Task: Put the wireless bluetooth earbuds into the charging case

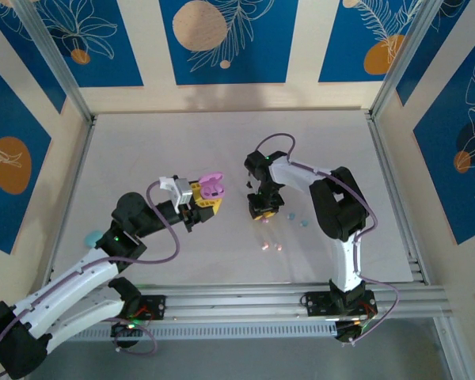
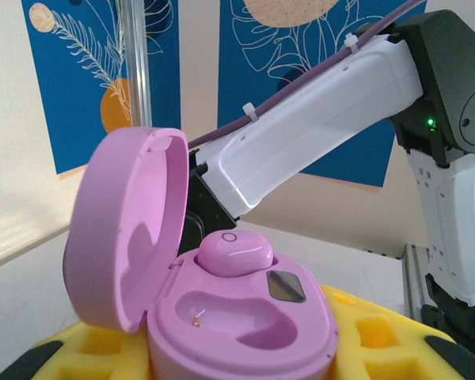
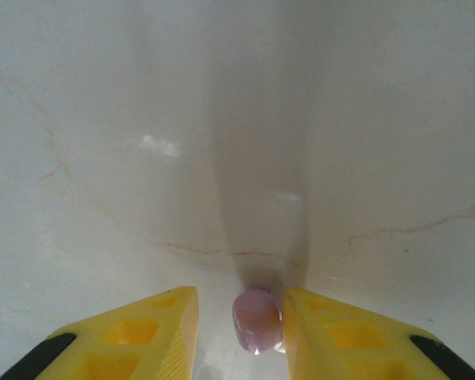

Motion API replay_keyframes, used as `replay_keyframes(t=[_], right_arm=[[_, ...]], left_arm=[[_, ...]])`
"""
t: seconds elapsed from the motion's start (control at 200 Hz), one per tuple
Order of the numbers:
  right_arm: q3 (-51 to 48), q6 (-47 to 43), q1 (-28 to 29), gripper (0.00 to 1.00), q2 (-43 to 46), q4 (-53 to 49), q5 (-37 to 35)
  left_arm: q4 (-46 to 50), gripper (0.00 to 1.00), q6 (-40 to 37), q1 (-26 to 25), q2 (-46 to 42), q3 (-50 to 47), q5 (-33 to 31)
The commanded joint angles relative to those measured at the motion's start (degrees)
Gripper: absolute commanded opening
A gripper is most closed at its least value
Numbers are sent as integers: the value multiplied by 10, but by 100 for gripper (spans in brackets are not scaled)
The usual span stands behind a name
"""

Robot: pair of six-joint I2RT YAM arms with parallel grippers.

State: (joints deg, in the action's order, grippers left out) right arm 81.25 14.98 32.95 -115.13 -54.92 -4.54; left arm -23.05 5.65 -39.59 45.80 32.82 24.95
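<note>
My left gripper (image 1: pixel 208 198) is shut on the purplish-pink charging case (image 1: pixel 212 187), held above the table with its lid (image 2: pixel 127 261) swung open. One purplish-pink earbud (image 2: pixel 233 253) sits in the far socket; the near socket (image 2: pixel 237 317) is empty. My right gripper (image 1: pixel 261 212) points down at the table, open. A second purplish-pink earbud (image 3: pixel 256 320) lies between its yellow fingers (image 3: pixel 142 332), against the right one, with a gap on the left.
Two light blue earbuds (image 1: pixel 298 219) and two peach-pink earbuds (image 1: pixel 270 247) lie on the table near the right gripper. A light blue case (image 1: pixel 89 237) peeks out beside the left arm. Metal frame posts and rails border the table.
</note>
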Motion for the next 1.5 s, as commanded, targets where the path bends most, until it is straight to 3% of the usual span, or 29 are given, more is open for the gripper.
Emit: replay_keyframes(t=[0.0, 0.715, 0.825, 0.975, 1.131, 1.236, 1.346, 1.496], right_arm=[[20, -17, 5, 34, -14, -25, -9], [32, -19, 7, 28, -35, -41, -22], [31, -18, 7, 21, -33, -41, -24], [25, -8, 5, 19, -16, -41, -17], [-17, 41, -10, 19, 67, -4, 57], [-70, 97, -34, 19, 164, 73, 180], [-144, 183, -65, 19, 274, 206, 327], [-245, 366, -102, 19, 380, 455, 495]], left_arm=[[-10, 32, 5, 0, -8, 0, -5], [-9, 32, 5, 0, -12, -3, -9], [-8, 32, 4, 0, -12, -2, -8], [-8, 32, 4, 0, -11, -1, -8], [-7, 32, 1, 0, -9, -2, -12], [-9, 32, -3, 0, -6, -6, -20], [-7, 32, -11, 0, 1, -4, -26], [-11, 32, -20, 0, 12, -2, -31]])
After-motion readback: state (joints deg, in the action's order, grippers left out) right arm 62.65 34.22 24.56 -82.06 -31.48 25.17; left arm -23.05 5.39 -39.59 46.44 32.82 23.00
